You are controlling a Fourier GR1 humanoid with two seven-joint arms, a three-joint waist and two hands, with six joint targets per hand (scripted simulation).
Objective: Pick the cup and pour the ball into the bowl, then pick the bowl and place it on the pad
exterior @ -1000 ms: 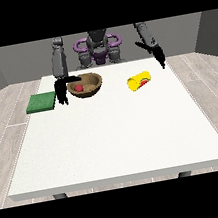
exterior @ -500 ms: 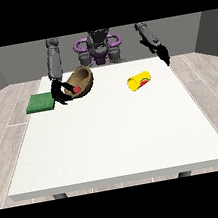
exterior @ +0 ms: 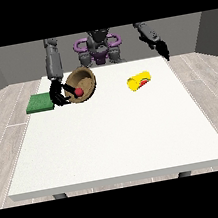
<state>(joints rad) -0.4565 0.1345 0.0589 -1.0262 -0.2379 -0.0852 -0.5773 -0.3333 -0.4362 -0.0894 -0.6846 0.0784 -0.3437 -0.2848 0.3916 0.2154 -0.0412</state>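
Large white desk [exterior: 116, 140] on a grey wood-plank floor [exterior: 3, 114], grey walls behind. From left: flat green square pad [exterior: 39, 103]; hand at the view's left [exterior: 58, 94] grasping the tilted brown wooden bowl [exterior: 82, 82] containing the small red ball [exterior: 78, 91]; yellow cup [exterior: 139, 81] lying on its side; hand at the view's right [exterior: 163, 50] raised, finger state cannot be told.

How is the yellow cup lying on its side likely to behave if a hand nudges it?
The yellow cup lies on its side on the white table, so it would probably roll rather than slide. It looks rigid and probably light. A tapered wall might make it curve.
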